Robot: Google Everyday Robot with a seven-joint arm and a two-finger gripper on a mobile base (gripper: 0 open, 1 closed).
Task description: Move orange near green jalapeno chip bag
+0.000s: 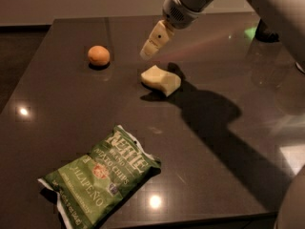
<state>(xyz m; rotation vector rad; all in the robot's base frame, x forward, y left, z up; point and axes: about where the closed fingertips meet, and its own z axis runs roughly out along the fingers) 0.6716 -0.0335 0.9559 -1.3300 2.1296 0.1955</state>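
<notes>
The orange [98,55] sits on the dark table at the far left, small and round. The green jalapeno chip bag [102,174] lies flat near the front left edge, well apart from the orange. My gripper [154,42] hangs above the table, up and to the right of the orange and just behind the pale sponge. It holds nothing.
A pale yellow sponge [160,79] lies mid-table between the gripper and the bag. The arm's shadow falls across the table's right half [214,123]. A dark object [267,32] stands at the far right back. The table's front edge [190,218] runs below the bag.
</notes>
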